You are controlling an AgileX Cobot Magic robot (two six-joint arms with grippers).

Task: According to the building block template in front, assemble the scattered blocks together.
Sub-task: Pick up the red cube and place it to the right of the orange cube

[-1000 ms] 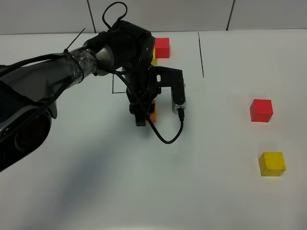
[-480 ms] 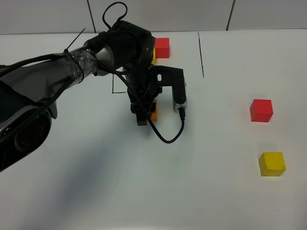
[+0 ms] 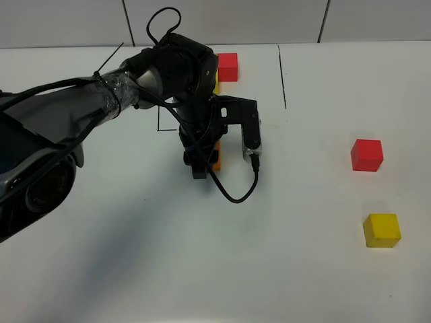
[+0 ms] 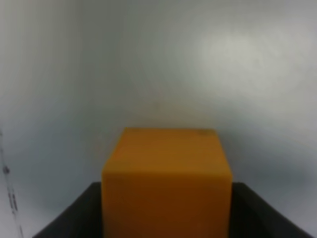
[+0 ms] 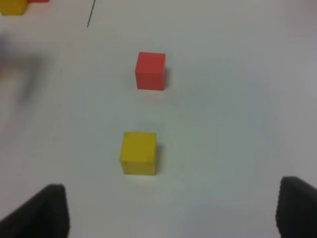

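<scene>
Since the earlier frames my left arm has shifted only slightly over the table (image 3: 303, 269), and the loose red and yellow cubes have not moved. My left claw (image 3: 207, 160) is pinching the orange cube (image 3: 216, 155); in the left wrist view that cube (image 4: 166, 183) sits squarely between my dark fingers (image 4: 64, 220). Whether it rests on the surface or hangs clear of it I cannot tell. The cube is left of the table's middle, just on the near side of the template (image 3: 227, 66), of which only the red arm, a sliver of yellow and parts of the black frame show past my arm. The red cube (image 3: 367, 155) and the yellow cube (image 3: 382, 230) stand well apart from it on the right, separate from one another, with the yellow nearer the front edge. My right claw (image 5: 173, 213) is spread wide above the table, holding nothing, with the yellow cube (image 5: 139, 153) and the red cube (image 5: 150, 71) ahead of it.
</scene>
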